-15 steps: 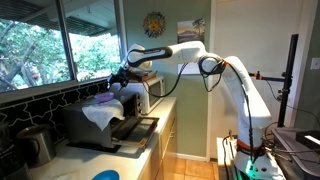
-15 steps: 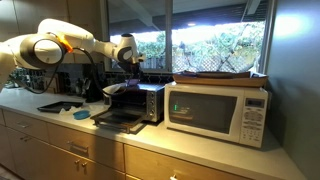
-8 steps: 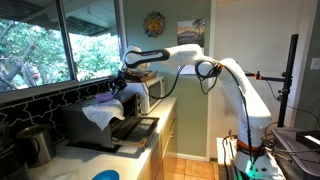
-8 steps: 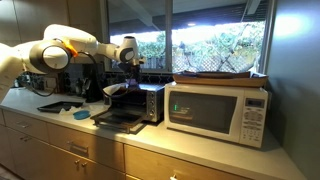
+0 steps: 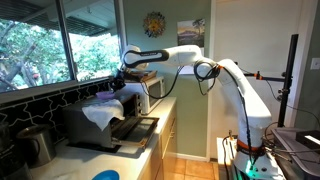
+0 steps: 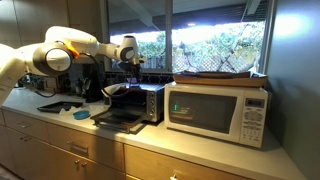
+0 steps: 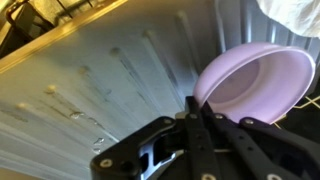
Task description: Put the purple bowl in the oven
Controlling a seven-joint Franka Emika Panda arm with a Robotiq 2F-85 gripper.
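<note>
In the wrist view the pale purple bowl (image 7: 256,78) lies tilted on the brushed metal top of the oven (image 7: 90,90), at the upper right. My gripper (image 7: 197,103) has its two dark fingers pressed together on the bowl's near rim. In both exterior views the gripper (image 5: 122,80) (image 6: 127,70) hangs just over the top of the oven (image 5: 100,128) (image 6: 140,104). The oven's front door (image 5: 136,128) is dropped open. The bowl can be made out in the first exterior view.
A white cloth (image 5: 99,110) drapes over the oven's top and side. A white microwave (image 6: 220,111) stands beside the oven. A blue round item (image 6: 81,114) lies on the counter, and a metal kettle (image 5: 38,145) stands near the window.
The jaws have gone from open to shut on the bowl's rim. The arm has settled slightly lower over the oven top.
</note>
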